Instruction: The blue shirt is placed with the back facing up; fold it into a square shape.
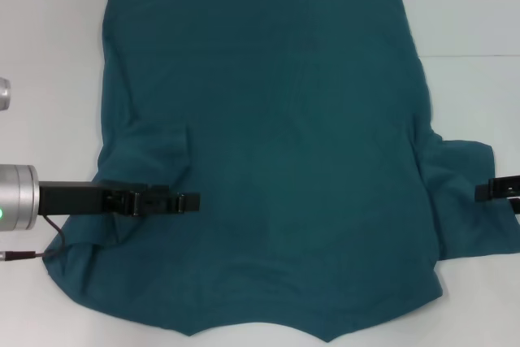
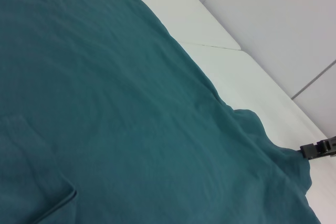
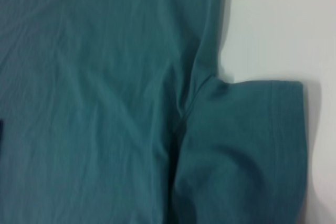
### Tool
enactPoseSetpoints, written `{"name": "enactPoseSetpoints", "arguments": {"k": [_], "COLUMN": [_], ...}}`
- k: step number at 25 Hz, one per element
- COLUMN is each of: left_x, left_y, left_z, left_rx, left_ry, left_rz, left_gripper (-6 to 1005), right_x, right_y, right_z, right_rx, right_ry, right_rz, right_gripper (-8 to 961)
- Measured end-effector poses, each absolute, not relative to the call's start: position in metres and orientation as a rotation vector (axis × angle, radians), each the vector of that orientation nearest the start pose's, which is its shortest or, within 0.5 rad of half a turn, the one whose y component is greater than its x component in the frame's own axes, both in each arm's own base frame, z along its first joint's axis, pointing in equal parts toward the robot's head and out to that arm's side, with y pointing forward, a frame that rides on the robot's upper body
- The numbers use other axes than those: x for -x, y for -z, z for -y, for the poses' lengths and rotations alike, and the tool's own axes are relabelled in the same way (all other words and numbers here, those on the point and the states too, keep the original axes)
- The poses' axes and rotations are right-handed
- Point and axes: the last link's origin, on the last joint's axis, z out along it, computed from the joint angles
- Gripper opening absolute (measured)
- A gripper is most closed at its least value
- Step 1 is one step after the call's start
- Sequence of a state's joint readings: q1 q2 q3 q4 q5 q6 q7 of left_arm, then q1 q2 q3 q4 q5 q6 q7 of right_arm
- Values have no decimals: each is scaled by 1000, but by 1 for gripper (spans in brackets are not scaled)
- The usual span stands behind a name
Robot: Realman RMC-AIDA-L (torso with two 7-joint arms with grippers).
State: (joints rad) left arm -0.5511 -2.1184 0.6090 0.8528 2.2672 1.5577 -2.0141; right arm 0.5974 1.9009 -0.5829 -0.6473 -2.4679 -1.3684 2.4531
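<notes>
Head view: blue shirt spread plain side up over white desk, filling the middle, hem toward 12 o'clock, collar edge toward 6. Left sleeve folded inward over the body at about 8 o'clock. Left gripper reaching in from 9 o'clock, low over that folded sleeve, fingers open, grip on cloth impossible to tell. Right gripper at 3 o'clock over the right sleeve, mostly cut off, fingers open. Right wrist view: right sleeve lying flat and spread outward.
</notes>
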Motion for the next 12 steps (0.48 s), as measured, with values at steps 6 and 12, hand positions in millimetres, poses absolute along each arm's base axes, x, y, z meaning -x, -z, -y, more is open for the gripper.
{"name": "enactPoseSetpoints", "arguments": {"k": [6,12], "left_x": [270,271], "left_y": [-14,-13], "left_z": [-339,-338], "left_rx": [2539,2533], "left_ry": [495,497], "left_rz": [1353,1359], "left_gripper": [859,860], "right_x": [-339,-339], "right_y": [-71,-71], "right_z": [-361,-361], "right_rx": [2004,2009], "right_ry": [-239,-239], "right_rz": [-1858,-1854], "right_gripper": [686,468]}}
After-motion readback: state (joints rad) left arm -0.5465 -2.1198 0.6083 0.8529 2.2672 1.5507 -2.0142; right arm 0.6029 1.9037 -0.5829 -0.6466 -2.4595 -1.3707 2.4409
